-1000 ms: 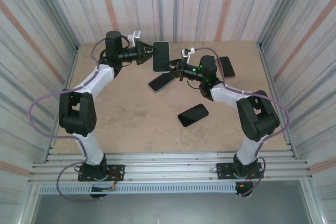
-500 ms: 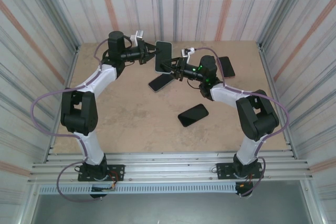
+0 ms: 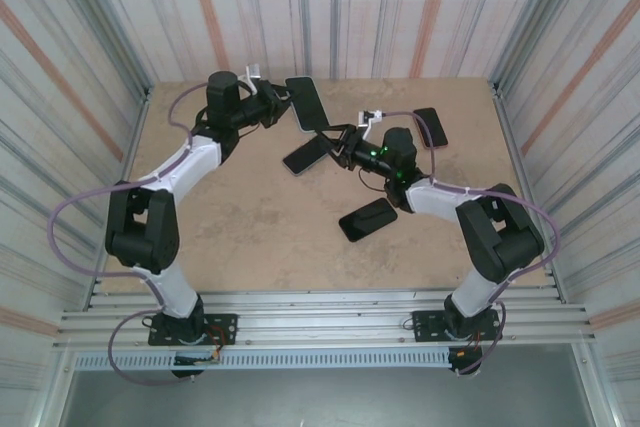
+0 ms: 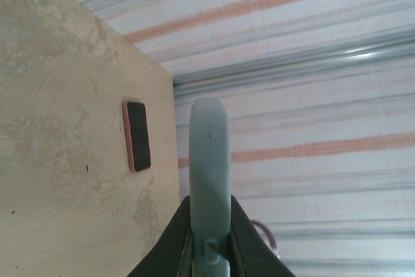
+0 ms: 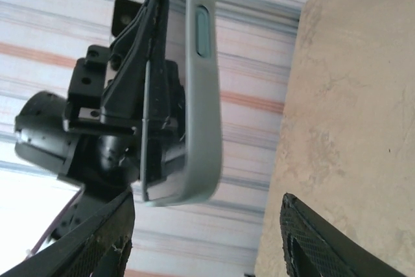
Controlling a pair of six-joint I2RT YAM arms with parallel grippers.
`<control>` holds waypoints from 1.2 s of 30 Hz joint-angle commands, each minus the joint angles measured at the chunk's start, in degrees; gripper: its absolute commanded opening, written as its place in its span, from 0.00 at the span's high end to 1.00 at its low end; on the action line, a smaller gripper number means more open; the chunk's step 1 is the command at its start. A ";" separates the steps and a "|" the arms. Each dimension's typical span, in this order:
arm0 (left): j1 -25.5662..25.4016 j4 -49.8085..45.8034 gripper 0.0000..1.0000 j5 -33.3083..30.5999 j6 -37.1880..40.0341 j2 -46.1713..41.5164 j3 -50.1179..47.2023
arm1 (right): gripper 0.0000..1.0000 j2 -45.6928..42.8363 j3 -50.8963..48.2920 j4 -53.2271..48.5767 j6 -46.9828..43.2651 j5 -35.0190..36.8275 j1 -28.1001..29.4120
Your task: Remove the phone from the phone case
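Note:
The phone in its pale grey-green phone case (image 3: 305,104) hangs in the air near the back wall, its dark screen toward the top camera. My left gripper (image 3: 283,103) is shut on the case's left side. In the left wrist view the case (image 4: 209,173) runs edge-on between the black fingers (image 4: 170,251) of the left gripper (image 4: 209,254). My right gripper (image 3: 345,143) stands open to the case's lower right, apart from it. The right wrist view has the case (image 5: 202,95) above the right gripper (image 5: 207,198), with the left gripper's body (image 5: 123,108) behind it.
Three other phones lie on the wooden table (image 3: 240,207): a black one (image 3: 368,219) in the middle, one (image 3: 308,155) under the held case, and a pink-edged one (image 3: 431,127) at the back right, also in the left wrist view (image 4: 137,135). Striped walls enclose the table.
My right gripper has opened, let go of the case and drawn back to the right. The left gripper has held the cased phone about where it was.

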 commanded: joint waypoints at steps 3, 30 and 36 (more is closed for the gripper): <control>-2.86 -0.62 1.00 -15.52 -1.82 -7.73 -3.02 | 0.45 -1.40 -2.35 7.36 -2.04 9.92 3.05; -5.15 9.08 1.00 -20.53 -3.76 -7.98 -6.82 | 0.69 2.68 2.97 11.95 2.76 8.38 5.57; -5.20 9.51 1.00 -19.57 -4.11 -7.82 -6.65 | 0.76 3.32 3.75 12.45 3.42 7.96 5.27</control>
